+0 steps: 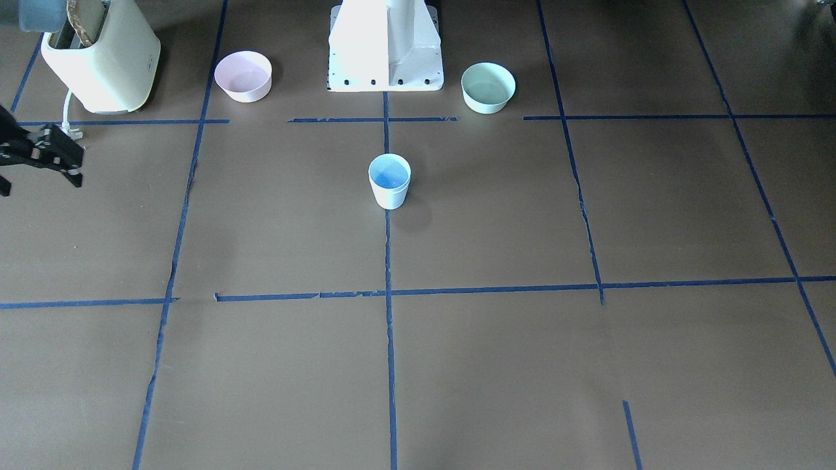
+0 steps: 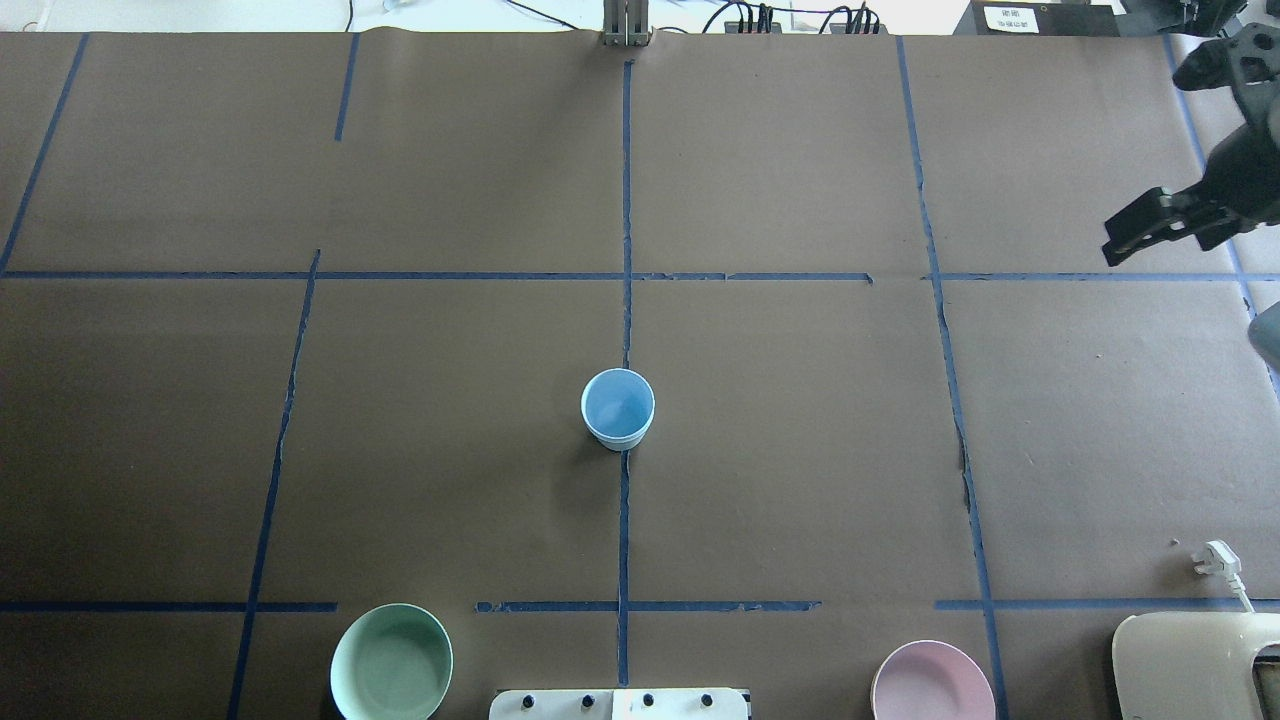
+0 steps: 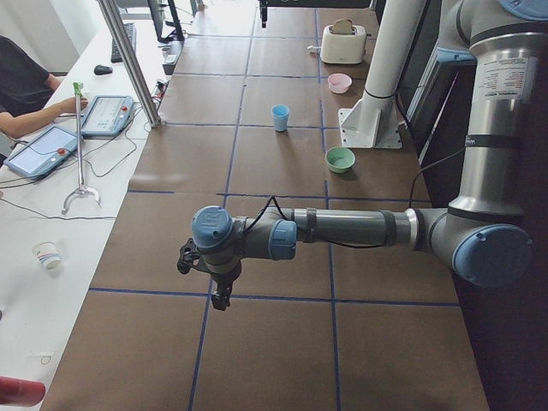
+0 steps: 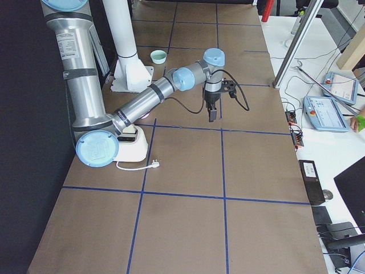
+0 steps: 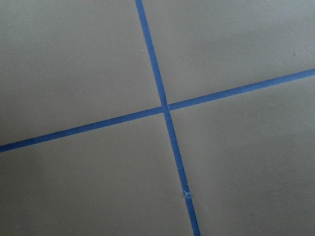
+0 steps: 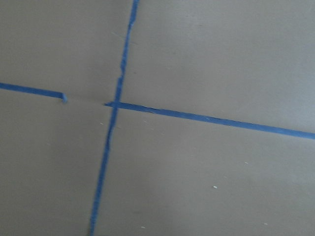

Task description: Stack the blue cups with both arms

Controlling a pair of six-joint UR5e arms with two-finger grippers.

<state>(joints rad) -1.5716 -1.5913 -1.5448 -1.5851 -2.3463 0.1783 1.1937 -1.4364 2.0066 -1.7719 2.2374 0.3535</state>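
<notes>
One blue cup (image 1: 390,181) stands upright at the table's middle on the centre tape line. It also shows in the overhead view (image 2: 618,408) and the exterior left view (image 3: 280,117). I cannot tell whether a second cup is nested in it; no other blue cup shows. My right gripper (image 1: 77,168) hangs far off to the side of the cup, its fingers apart and empty; it also shows in the overhead view (image 2: 1110,245). My left gripper (image 3: 221,295) shows only in the exterior left view, pointing down, far from the cup; it is empty, but I cannot tell whether it is open.
A pink bowl (image 1: 243,76) and a mint-green bowl (image 1: 488,87) flank the white pedestal (image 1: 385,46). A cream toaster (image 1: 104,59) with its white plug (image 2: 1215,558) stands near the right arm. Both wrist views show only brown paper and blue tape.
</notes>
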